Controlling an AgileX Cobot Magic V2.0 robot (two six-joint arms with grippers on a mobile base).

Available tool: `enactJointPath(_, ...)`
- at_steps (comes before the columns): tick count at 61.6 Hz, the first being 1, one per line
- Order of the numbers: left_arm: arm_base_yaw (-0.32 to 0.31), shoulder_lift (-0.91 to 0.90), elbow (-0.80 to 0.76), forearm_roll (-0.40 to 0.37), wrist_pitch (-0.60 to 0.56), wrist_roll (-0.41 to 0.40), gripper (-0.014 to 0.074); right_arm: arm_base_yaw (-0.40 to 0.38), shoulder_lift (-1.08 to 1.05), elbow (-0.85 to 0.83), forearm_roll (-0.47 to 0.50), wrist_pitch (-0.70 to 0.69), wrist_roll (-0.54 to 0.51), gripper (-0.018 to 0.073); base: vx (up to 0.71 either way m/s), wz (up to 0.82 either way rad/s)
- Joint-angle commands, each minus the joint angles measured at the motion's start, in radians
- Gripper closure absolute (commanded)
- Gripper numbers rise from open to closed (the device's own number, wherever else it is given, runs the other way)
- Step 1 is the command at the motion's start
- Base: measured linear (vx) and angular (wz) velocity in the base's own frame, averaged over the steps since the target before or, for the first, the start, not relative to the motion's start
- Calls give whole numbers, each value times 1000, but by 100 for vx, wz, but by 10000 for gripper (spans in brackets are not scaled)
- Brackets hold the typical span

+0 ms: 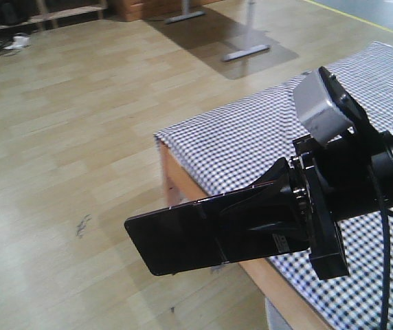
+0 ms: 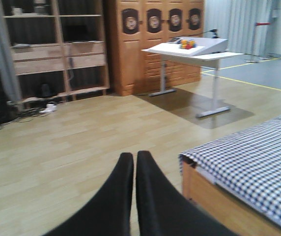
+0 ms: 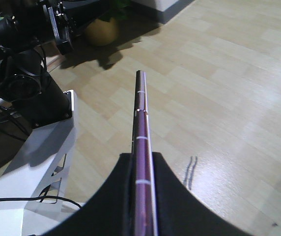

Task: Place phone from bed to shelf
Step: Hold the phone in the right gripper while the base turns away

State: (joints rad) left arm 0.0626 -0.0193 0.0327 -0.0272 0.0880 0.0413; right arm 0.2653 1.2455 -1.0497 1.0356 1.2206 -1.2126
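Front view: the right pincer (image 1: 220, 230) pinches the phone (image 1: 169, 237), which juts out ahead of it, flat face showing, over the pale plank floor (image 1: 66, 137). The checked bed (image 1: 251, 137) lies behind and beside the pincer.

Left wrist view: the left pincer (image 2: 134, 160) is pressed together with nothing between. The bed's corner (image 2: 248, 157) sits to its right. Far ahead stand a shelf (image 2: 57, 49), a brown wardrobe (image 2: 155, 39) and a white desk (image 2: 194, 49).

Right wrist view: the phone (image 3: 140, 113) runs edge-on out of the right pincer (image 3: 143, 157), bare floor (image 3: 229, 73) beneath.
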Motion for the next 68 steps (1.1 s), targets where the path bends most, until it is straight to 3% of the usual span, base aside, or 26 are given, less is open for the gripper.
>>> enactJointPath(1,-6,-7,-25,-10,-72,-9,595,1,-26,-26,83,67,1,561,-14,54)
enactJointPath(68,-6,-7,-25,-10,-72,-9,595,1,-26,-26,83,67,1,561,-13,49)
